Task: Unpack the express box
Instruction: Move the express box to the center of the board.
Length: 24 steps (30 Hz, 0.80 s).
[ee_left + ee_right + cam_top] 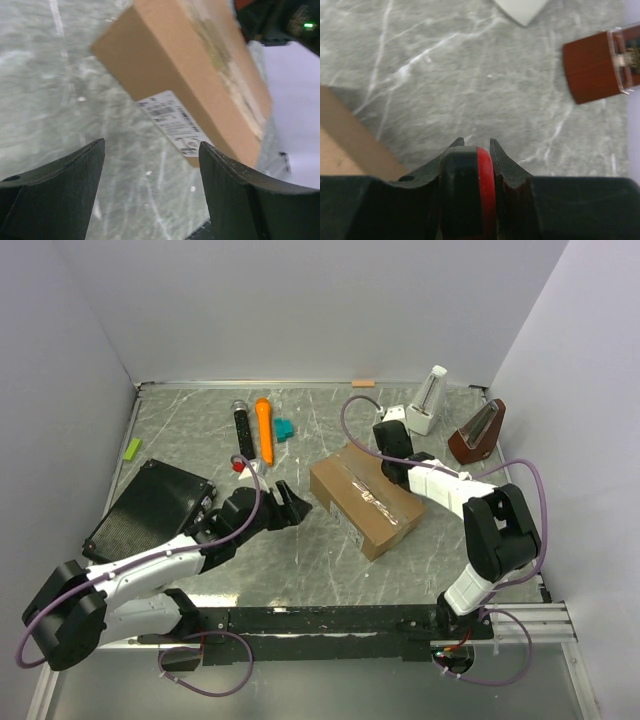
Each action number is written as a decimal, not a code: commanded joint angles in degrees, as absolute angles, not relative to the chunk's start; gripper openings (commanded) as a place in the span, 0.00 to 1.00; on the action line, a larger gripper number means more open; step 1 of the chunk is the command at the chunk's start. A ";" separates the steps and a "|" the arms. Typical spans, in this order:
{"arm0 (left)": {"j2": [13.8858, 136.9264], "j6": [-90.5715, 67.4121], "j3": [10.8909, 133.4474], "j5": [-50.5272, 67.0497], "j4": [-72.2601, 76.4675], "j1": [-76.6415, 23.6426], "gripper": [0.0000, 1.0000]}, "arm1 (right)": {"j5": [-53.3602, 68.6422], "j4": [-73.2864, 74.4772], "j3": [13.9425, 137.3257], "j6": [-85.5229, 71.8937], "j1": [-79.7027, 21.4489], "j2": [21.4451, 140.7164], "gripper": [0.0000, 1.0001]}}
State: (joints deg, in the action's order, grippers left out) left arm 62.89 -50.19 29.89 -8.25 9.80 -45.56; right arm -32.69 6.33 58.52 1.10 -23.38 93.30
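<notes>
The express box (365,498) is a brown cardboard carton lying closed on the table, with clear tape along its top seam. It fills the upper part of the left wrist view (190,65), where a white label shows on its side. A corner of it shows in the right wrist view (340,150). My left gripper (285,502) is open and empty just left of the box, its fingers (60,190) apart over bare table. My right gripper (392,443) is above the box's far end, shut on a black-and-red tool (470,190).
A flat black ribbed case (150,508) lies at the left. An orange microphone (264,428), a black microphone (242,428), a teal piece (285,428) and a small red item (238,466) lie behind. A white metronome (428,402) and a brown one (478,432) stand at the back right.
</notes>
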 commanded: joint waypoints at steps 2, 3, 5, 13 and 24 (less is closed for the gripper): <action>64.60 -53.43 28.75 -0.53 22.66 -45.53 0.79 | -27.77 3.42 59.58 1.14 -24.17 93.51 0.00; 64.51 -54.31 27.61 -0.53 25.20 -45.44 0.79 | -28.03 2.99 59.68 1.75 -24.69 93.78 0.00; 64.42 -55.98 25.32 -0.53 30.99 -45.53 0.80 | -27.60 2.02 59.50 2.89 -25.92 93.78 0.00; 71.54 -56.69 27.69 1.76 31.98 -45.44 0.84 | -27.69 6.41 63.02 3.43 -33.13 96.59 0.00; 69.53 -58.97 23.91 1.32 29.80 -45.53 0.80 | -29.61 13.71 63.99 -2.98 -41.56 95.89 0.00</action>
State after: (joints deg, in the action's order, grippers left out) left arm 73.06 -56.90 25.71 1.56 27.59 -45.56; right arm -29.82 10.39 63.44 0.14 -37.69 96.60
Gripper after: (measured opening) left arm 0.808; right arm 0.316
